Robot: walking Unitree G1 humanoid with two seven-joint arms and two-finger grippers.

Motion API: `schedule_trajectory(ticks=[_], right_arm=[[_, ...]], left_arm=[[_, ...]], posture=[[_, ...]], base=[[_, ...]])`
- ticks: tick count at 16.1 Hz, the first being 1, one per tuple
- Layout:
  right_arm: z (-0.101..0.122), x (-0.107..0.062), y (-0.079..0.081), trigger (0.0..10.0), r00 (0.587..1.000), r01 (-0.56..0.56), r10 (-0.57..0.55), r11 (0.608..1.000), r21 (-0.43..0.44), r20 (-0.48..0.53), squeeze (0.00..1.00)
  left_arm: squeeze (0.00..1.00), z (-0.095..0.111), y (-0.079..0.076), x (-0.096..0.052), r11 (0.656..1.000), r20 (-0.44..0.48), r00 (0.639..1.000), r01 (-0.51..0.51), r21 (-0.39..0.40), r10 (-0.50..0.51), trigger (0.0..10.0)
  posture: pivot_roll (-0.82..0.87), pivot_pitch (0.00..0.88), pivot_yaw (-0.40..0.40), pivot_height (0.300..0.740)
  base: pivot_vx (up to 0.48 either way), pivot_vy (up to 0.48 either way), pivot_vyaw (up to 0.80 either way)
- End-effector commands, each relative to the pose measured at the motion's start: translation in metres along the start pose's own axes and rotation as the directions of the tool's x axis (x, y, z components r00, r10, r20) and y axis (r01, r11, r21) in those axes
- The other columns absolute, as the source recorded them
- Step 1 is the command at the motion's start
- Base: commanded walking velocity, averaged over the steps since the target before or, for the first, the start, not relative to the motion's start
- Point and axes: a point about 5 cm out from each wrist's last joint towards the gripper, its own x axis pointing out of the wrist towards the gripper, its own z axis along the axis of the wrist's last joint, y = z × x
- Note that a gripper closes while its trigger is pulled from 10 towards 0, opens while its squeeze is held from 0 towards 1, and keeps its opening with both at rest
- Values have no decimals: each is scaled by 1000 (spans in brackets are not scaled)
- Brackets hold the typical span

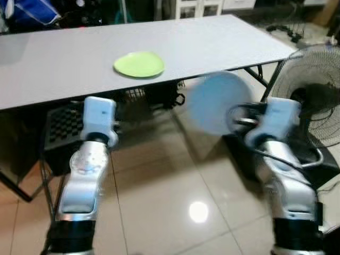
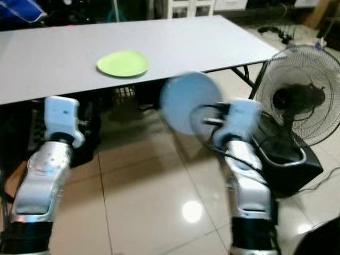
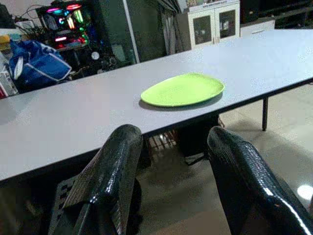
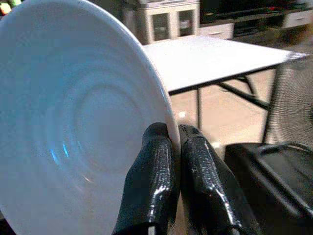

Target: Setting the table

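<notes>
A lime-green plate (image 1: 139, 65) lies flat on the long grey table (image 1: 64, 64), near its front edge. My right gripper (image 4: 175, 134) is shut on the rim of a pale blue plate (image 1: 218, 102), holding it on edge in the air in front of the table's front edge. The blue plate is blurred in the eye views. My left gripper (image 3: 171, 147) is open and empty, its fingers (image 3: 110, 178) higher than the table top, short of the green plate (image 3: 183, 89).
A standing fan (image 1: 313, 90) is at the right beside the table's end. Dark crates and a wire basket (image 1: 64, 127) sit under the table. A blue bag (image 3: 36, 66) rests at the table's far left. White cabinets (image 3: 212, 24) stand behind. Tiled floor lies below.
</notes>
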Motion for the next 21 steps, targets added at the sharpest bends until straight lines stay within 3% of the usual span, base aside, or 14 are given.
schedule_trajectory(ticks=[1, 5, 10, 13, 21], right_arm=[[9, 2, -12, 10000, 998, 45, -46, 999, 8, 46, 0], [10, 2, -4, 10000, 998, 24, -24, 1000, 1, 52, 0], [12, 6, -9, 10000, 996, 54, -55, 998, 17, 63, 0], [14, 5, -4, 10000, 997, 37, -38, 999, 9, 69, 0], [15, 7, -11, 10000, 994, 73, -76, 996, 42, 84, 0]], left_arm=[[1000, 4, -8, -1, 999, 2, 1000, 30, -20, -30, 10000], [1000, 6, -3, 0, 1000, 5, 1000, 22, -17, -22, 10000], [1000, 14, -6, 2, 1000, 32, 999, 30, 5, -30, 10000], [1000, 11, -6, 3, 1000, 19, 1000, 19, 7, -19, 10000], [1000, 12, -10, 4, 997, 19, 998, 64, 40, -65, 10000]], posture=[[47, 0, -17, 740], [33, 0, -15, 740], [44, 0, -18, 740], [27, 0, -12, 740], [32, 0, -9, 740]], base=[[341, 0, 0], [339, 0, 0], [371, 0, 163], [465, 0, 0], [480, 0, 136]])
